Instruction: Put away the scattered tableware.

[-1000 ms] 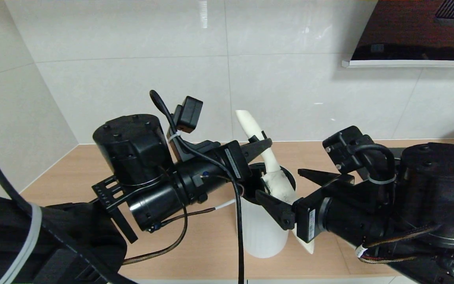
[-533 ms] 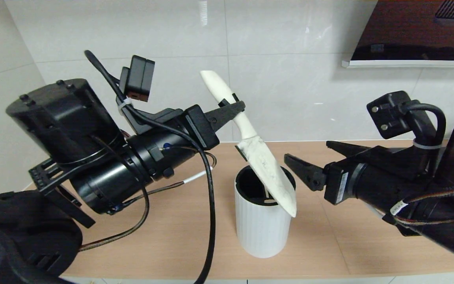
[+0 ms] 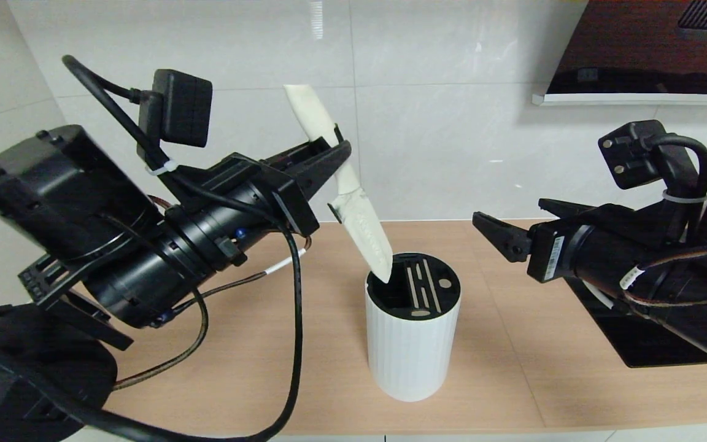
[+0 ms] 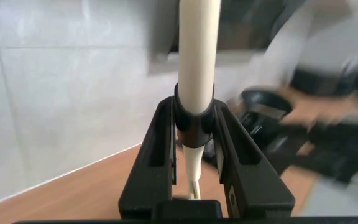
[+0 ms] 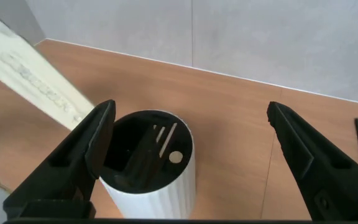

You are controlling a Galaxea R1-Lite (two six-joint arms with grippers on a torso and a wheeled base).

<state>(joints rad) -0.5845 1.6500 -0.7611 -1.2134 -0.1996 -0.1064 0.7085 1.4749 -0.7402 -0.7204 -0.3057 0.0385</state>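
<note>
My left gripper [image 3: 335,153] clamps the white marbled knife [image 3: 363,224] by its cream handle, tilted so its tip meets an opening in the white ribbed cylindrical holder [image 3: 412,350]; my right gripper [image 3: 511,212] hovers wide open nearby.

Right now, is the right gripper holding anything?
No, the right gripper is open and empty near the holder; the knife is in the left gripper.

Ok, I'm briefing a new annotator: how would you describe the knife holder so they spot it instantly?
On the wooden counter, before the tiled wall, stands the knife holder, a white ribbed cylinder. Its black slotted top sets it apart, with the tip of the knife at its rim.
</note>
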